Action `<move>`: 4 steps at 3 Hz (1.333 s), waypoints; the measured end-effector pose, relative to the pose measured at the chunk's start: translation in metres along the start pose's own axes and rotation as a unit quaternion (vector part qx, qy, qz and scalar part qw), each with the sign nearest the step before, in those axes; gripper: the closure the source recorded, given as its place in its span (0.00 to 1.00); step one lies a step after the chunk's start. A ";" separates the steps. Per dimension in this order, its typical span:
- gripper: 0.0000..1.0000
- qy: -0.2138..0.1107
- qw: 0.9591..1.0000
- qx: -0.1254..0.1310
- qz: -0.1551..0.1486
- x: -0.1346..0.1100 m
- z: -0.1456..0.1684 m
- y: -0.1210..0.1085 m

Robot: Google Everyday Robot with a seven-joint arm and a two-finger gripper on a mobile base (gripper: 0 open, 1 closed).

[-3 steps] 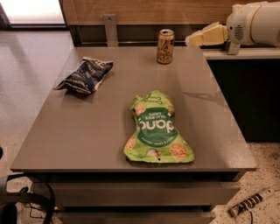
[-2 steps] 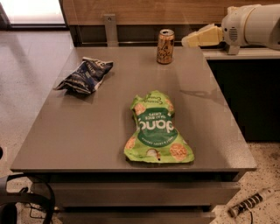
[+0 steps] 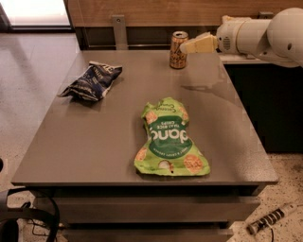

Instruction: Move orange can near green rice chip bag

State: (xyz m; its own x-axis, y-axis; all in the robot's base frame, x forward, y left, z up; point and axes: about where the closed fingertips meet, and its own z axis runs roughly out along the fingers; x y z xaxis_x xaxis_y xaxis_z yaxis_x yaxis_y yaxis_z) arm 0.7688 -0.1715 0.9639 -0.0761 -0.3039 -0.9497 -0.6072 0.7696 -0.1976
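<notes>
Nearest the front edge of the desk (image 3: 94, 151) lies the green rice chip bag (image 3: 169, 141), flat on its back and crinkled, pinched at the waist and wider at both ends. Its skin is glossy bright green plastic with a darker green label in the middle. The big white brand lettering sits upside down from this side and does not read clearly. A smaller white line beside it looks like "RICE CHIPS". Round pale chips are printed at its corners.

The desk is a smooth grey slab with a dull sheen and squared edges.

Farther back on the left lies a dark blue snack bag (image 3: 92, 80), crumpled and foil-like. Its pale print is too small to read.

At the far edge, right of the middle, the orange can (image 3: 178, 50) stands upright, well apart from the green bag. It is a slim orange-tan metal cylinder with a silver top and dark script that cannot be made out.

The gripper (image 3: 187, 46) reaches in level from the right on a thick white rounded arm (image 3: 265, 35). It is cream-coloured and wedge-shaped, and its tip is just beside the upper right of the can. Whether it touches the can cannot be told, but the jaws stand wide open.

Behind runs a wood-panelled wall (image 3: 156, 12).
</notes>
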 end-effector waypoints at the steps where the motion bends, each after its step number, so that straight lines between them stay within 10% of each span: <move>1: 0.00 -0.009 1.000 -0.011 0.018 0.018 0.042 -0.001; 4: 0.12 -0.070 0.992 -0.023 0.100 0.058 0.101 0.003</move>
State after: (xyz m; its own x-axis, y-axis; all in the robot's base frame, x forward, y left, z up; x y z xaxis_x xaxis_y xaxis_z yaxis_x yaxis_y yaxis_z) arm 0.8425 -0.1300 0.8832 -0.0899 -0.0645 -0.9939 -0.6267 0.7793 0.0061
